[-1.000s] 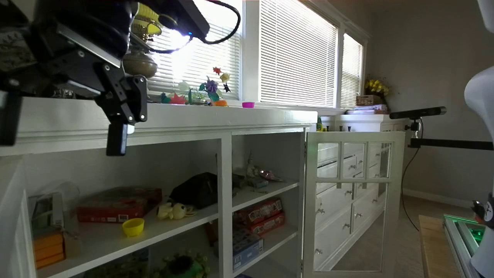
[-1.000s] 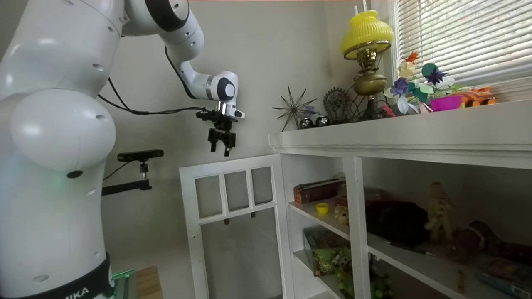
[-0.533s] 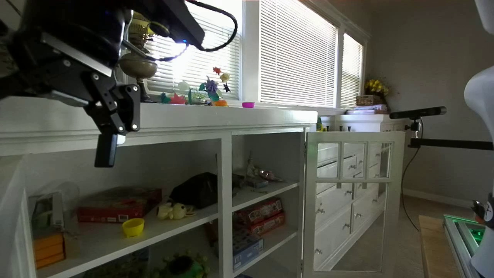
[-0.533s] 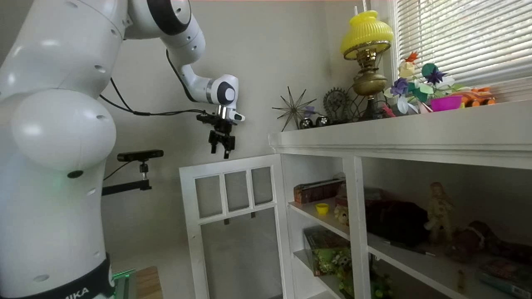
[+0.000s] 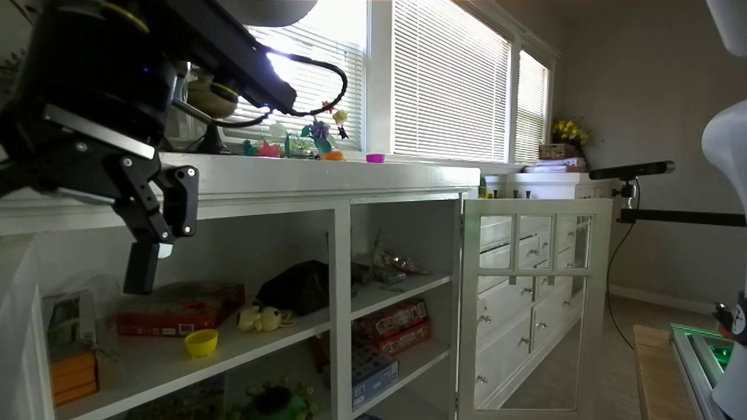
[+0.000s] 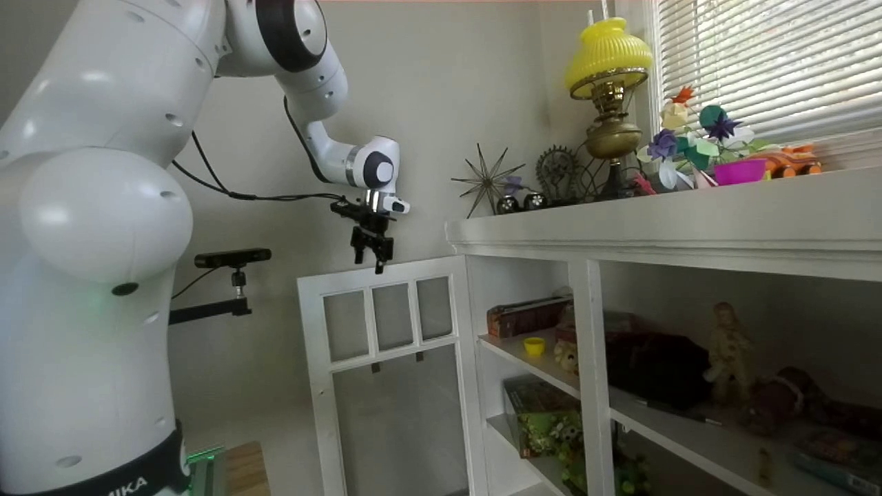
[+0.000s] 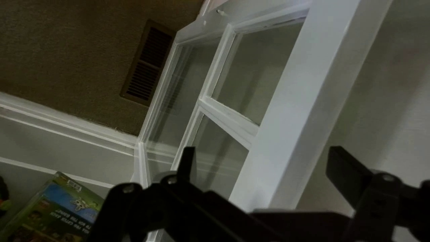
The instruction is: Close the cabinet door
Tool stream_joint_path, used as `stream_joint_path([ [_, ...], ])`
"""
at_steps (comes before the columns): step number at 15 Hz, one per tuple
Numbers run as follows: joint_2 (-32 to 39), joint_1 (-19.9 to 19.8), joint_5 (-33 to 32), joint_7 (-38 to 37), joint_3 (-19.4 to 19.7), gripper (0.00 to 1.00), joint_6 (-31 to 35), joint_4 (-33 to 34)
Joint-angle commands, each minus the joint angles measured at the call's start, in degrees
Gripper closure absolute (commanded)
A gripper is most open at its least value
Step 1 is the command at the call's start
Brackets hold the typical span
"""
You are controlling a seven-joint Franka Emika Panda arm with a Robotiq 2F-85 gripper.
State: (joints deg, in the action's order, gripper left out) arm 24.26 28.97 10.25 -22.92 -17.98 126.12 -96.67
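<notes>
White all over, the cabinet (image 5: 341,297) hogs a big chunk of both exterior views. Next in size is the robot arm (image 6: 103,210), parked around 9 o'clock in an exterior view. Then the cabinet door (image 6: 396,352), at roughly 7 o'clock in an exterior view, standing open and angled out from the cabinet. A second door (image 5: 534,272) stands open too, about 4 o'clock in an exterior view. On the top surface (image 6: 654,227) there's a yellow-shaded lamp (image 6: 610,103), between 1 and 2 o'clock. As for the hand (image 6: 369,263), it's at the cabinet door's 12 o'clock side, pointing down and released: fingers (image 7: 186,164) well apart at 7 and 4 o'clock in the wrist view, door's top edge showing between them. Can't tell if they touch it. Smallest stuff: a yellow cup (image 5: 201,343) on a shelf (image 5: 251,344) at 8 o'clock, plus a magenta cup (image 5: 375,158) at 12.
</notes>
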Motion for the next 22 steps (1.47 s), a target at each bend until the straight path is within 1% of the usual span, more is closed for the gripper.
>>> stream_joint_path([
  [1, -0.3, 0.3, 0.3, -0.8, -0.1, 0.00, 0.5, -1.0],
  [7, -1.1, 0.5, -1.0, -0.9, 0.2, 0.00, -0.6, -3.0],
  [13, -2.2, -0.7, 1.5, 0.5, -0.6, 0.00, -0.3, -2.3],
  [18, -2.2, -0.8, 2.0, 0.3, -0.9, 0.00, -0.2, -2.0],
  [22, -1.7, -0.8, 4.4, 2.1, -2.2, 0.00, 2.0, -1.8],
])
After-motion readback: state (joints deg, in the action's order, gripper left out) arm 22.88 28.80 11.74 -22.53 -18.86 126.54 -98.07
